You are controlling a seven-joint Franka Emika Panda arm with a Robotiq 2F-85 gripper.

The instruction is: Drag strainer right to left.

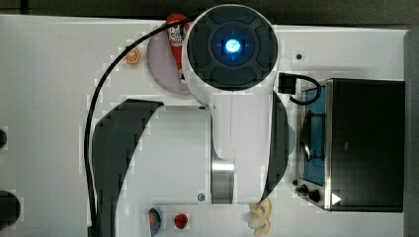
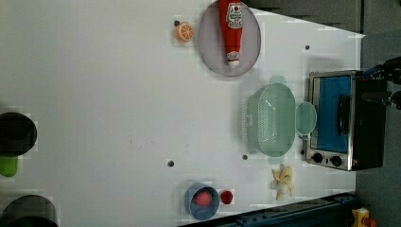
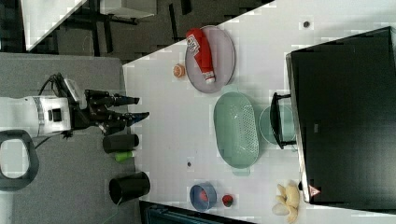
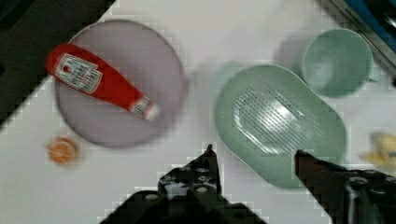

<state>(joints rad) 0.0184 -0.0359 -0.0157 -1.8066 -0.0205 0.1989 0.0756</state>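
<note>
The strainer (image 2: 272,120) is a pale green oval colander with small holes, standing on the white table (image 2: 94,94) beside a toaster oven. It also appears in the right view (image 3: 236,129) and the wrist view (image 4: 280,123). In the top view my arm (image 1: 232,98) covers nearly all of it. A smaller solid mint green cup (image 2: 306,118) sits between the strainer and the oven, close against the strainer's rim. My gripper (image 4: 254,150) is open and holds nothing. It hangs well above the table, apart from the strainer, and shows in the right view (image 3: 142,106) at the right view's left.
A red ketchup bottle (image 2: 231,28) lies on a grey plate (image 2: 210,47), next to an orange slice (image 2: 185,31). The toaster oven (image 2: 340,120) stands past the cup. A banana (image 2: 283,182), a strawberry (image 2: 227,196) and a blue bowl (image 2: 202,201) lie near one table edge. Black cylinders (image 2: 16,135) stand far off.
</note>
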